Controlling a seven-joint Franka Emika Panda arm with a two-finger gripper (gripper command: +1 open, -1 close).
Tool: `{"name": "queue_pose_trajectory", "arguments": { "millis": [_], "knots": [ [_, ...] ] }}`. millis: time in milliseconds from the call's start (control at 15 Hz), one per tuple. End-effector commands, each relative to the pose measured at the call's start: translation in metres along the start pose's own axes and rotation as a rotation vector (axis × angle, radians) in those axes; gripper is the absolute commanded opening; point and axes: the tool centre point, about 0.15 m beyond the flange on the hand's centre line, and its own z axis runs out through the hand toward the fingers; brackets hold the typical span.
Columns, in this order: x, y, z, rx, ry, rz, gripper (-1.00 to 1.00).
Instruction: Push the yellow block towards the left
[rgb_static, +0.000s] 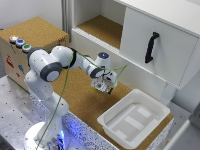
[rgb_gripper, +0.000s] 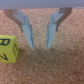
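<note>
The yellow block (rgb_gripper: 7, 50) is a small bright yellow cube with dark marks. In the wrist view it lies on the cork surface (rgb_gripper: 60, 65), beside one finger and outside the gap. My gripper (rgb_gripper: 40, 46) is open with nothing between its fingers, tips down close to the cork. In the exterior view the gripper (rgb_static: 102, 86) hangs low over the cork tabletop (rgb_static: 75, 95), in front of the white cabinet. I cannot pick the block out there, as the gripper hides it.
A white plastic tray (rgb_static: 150, 102) sits at the exterior view's right of the gripper. A white cabinet with a black handle (rgb_static: 151, 47) stands behind. A cork-topped box with coloured buttons (rgb_static: 20, 42) stands at the exterior view's left.
</note>
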Motion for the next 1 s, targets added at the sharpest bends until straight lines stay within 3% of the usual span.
{"name": "queue_pose_trajectory", "arguments": {
  "millis": [0,267,933],
  "knots": [
    [0.006,-0.035,0.005,0.032,-0.029,0.001,-1.0],
    [-0.003,-0.044,0.013,0.027,-0.072,0.013,-1.0],
    [-0.012,-0.088,0.007,-0.014,-0.069,0.099,-1.0]
  ]
}}
